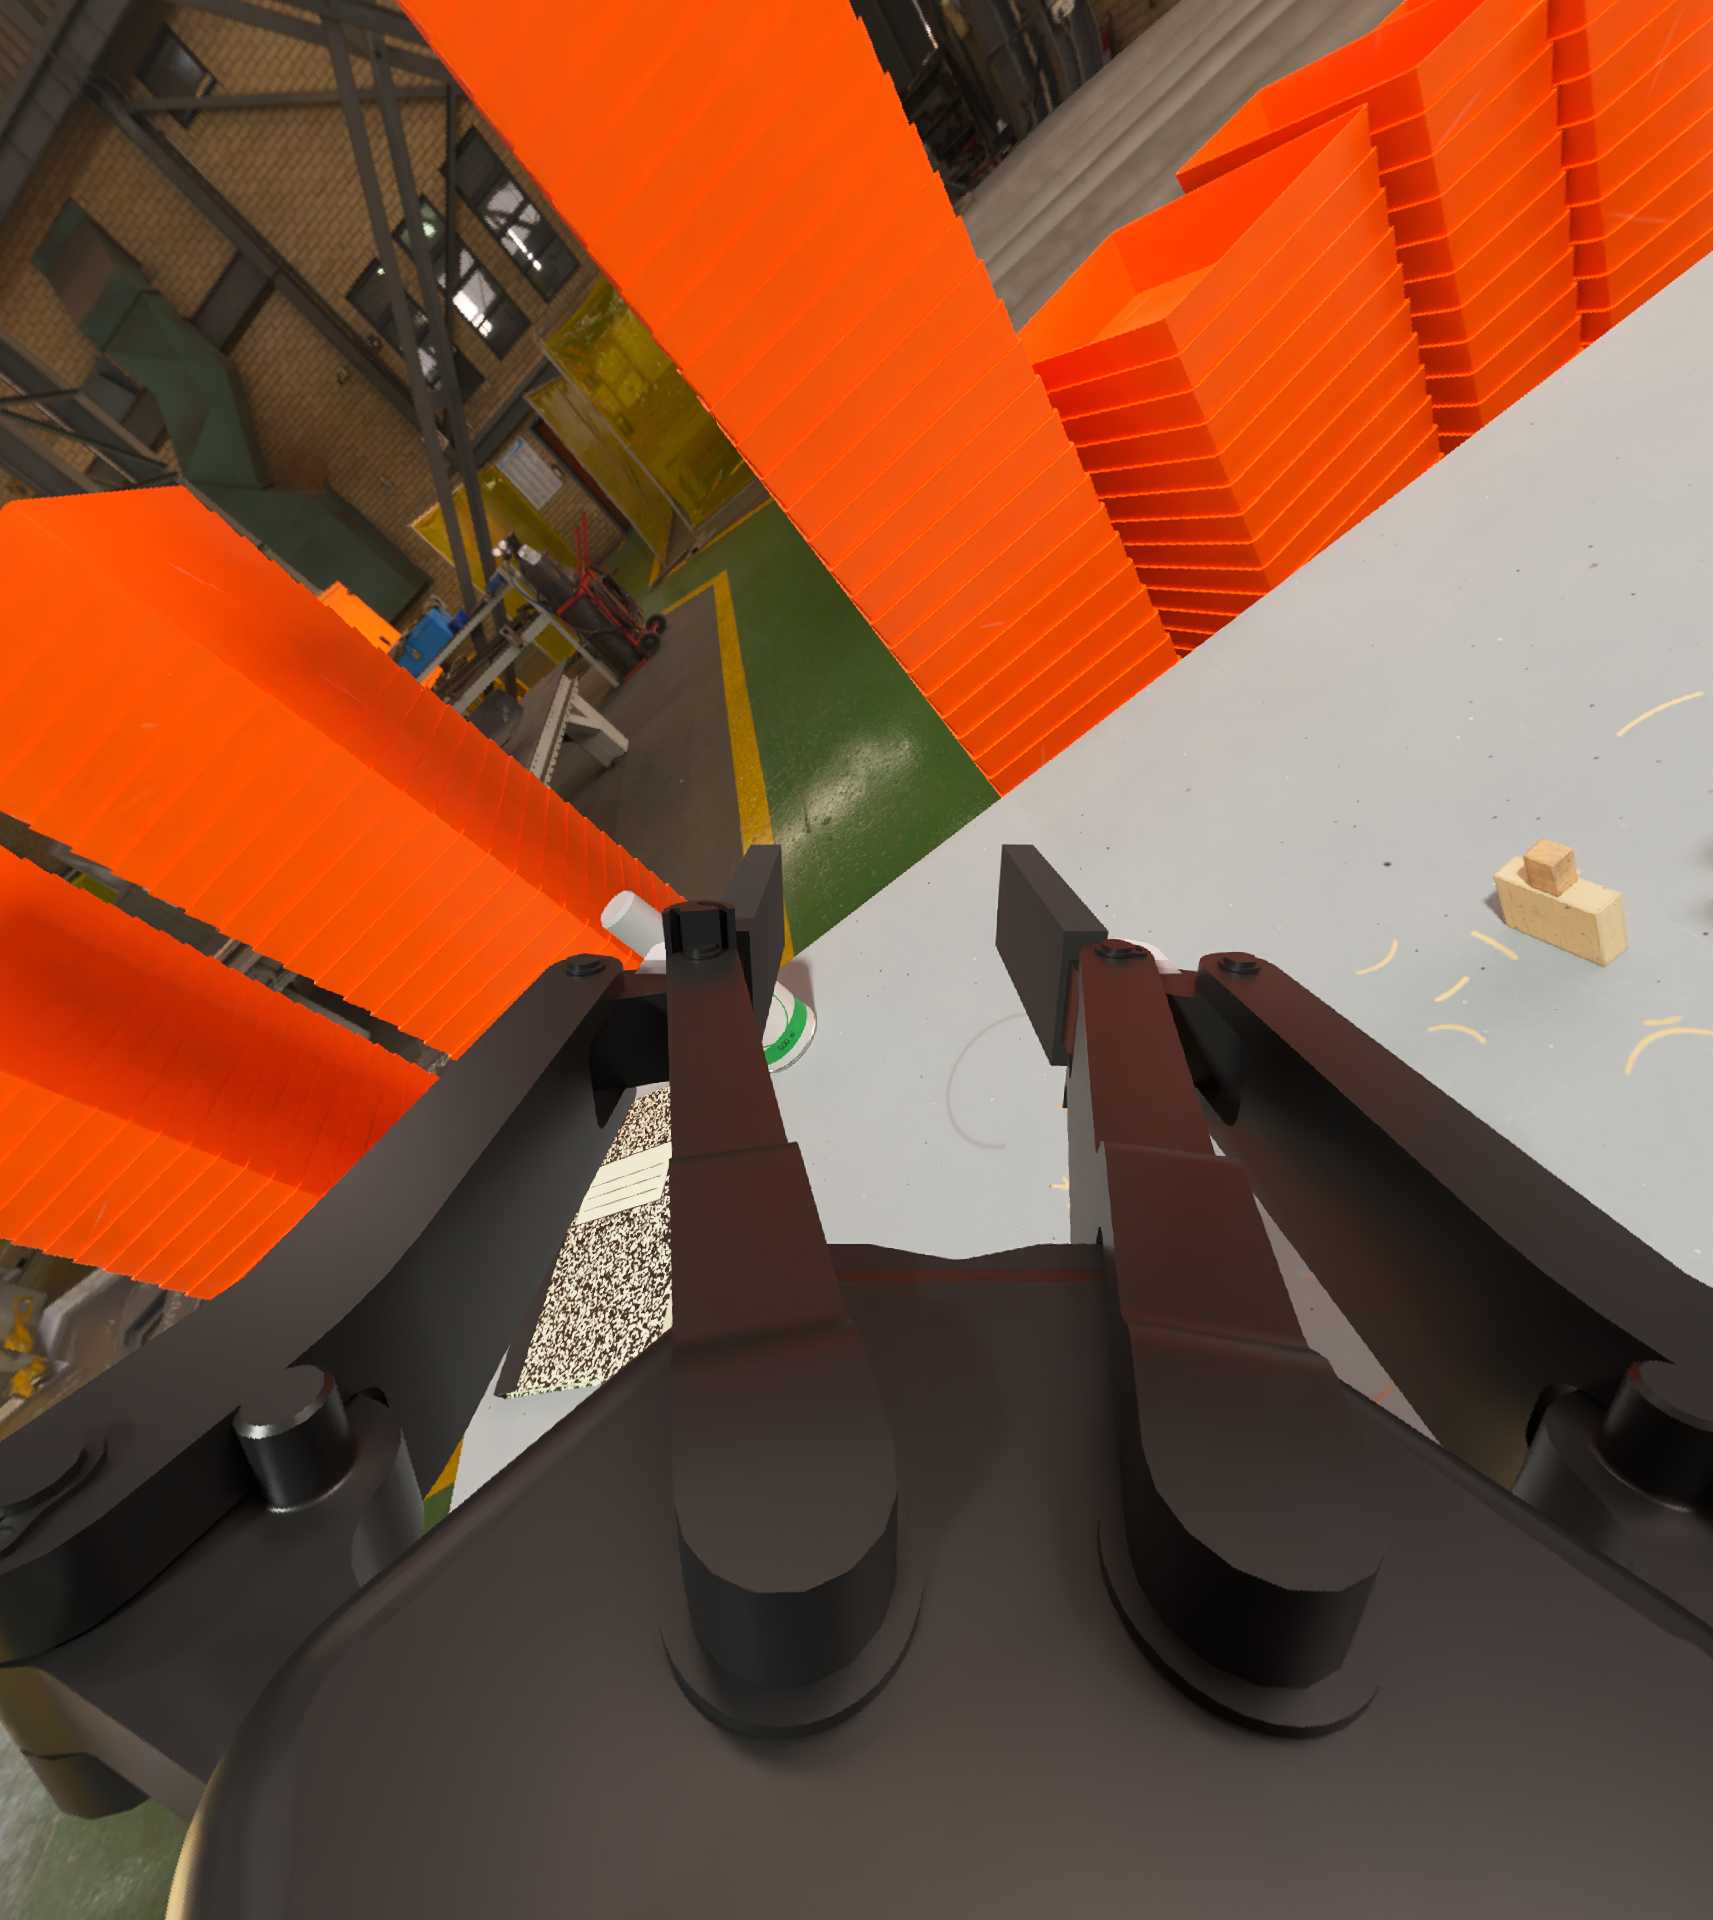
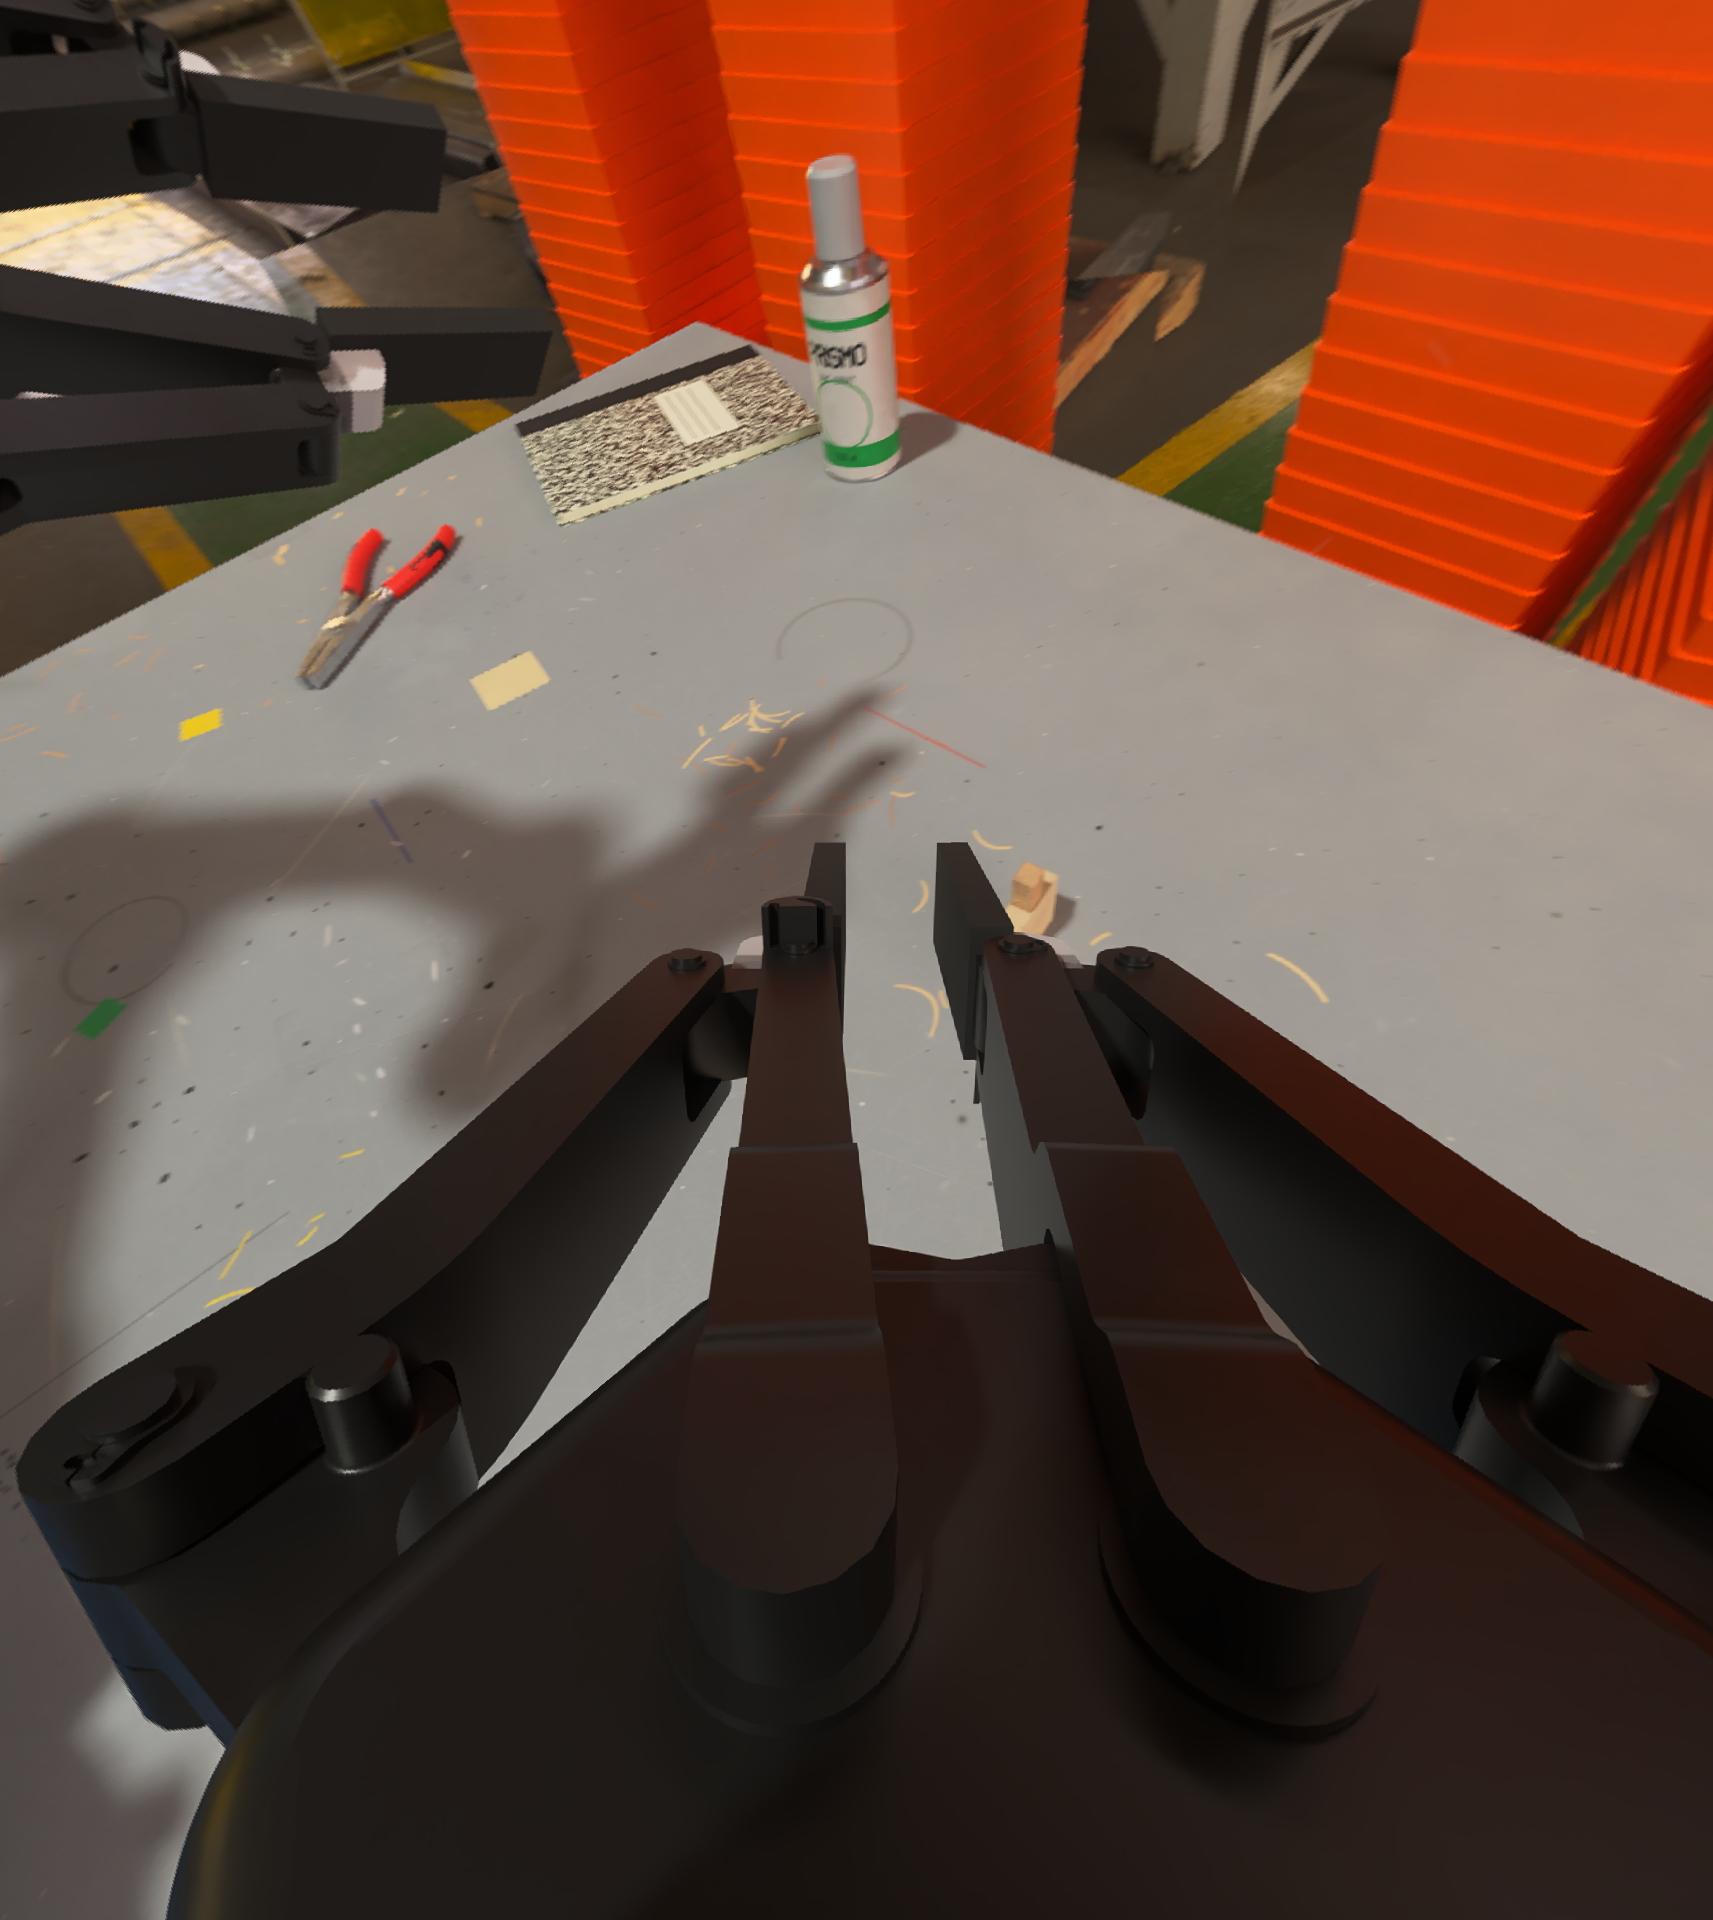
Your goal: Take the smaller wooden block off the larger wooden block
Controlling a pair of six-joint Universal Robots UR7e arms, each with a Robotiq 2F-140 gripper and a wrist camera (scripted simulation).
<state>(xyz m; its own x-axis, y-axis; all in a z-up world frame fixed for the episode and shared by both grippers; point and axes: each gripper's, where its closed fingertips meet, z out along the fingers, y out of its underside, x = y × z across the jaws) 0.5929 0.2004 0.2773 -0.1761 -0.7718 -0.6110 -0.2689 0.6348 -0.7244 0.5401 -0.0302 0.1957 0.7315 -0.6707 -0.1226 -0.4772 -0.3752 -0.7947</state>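
The left gripper [image 1: 888, 914] is hanging over the corner of the grey table [image 1: 1403, 644] with its two fingers spread apart and nothing between them. The right gripper [image 2: 888, 894] is also holding its fingers apart, with a smaller gap, and it is holding nothing. It is floating above the table, pointing down at it.

The smaller wooden block [image 1: 1549, 867] is sitting on top of the larger wooden block [image 1: 1569, 920]. Both are resting on the table, off to the right of the left gripper's fingers and just past the right finger [image 2: 961, 925] of the right gripper, not touching it.

Farther away, a speckled notebook [image 2: 670, 426] is lying near the table's corner. A white spray bottle [image 2: 847, 343] with green bands is standing just beside it. Red-handled pliers [image 2: 369, 603] are lying near the edge. Tall orange stacks [image 2: 893, 156] are standing behind the table.
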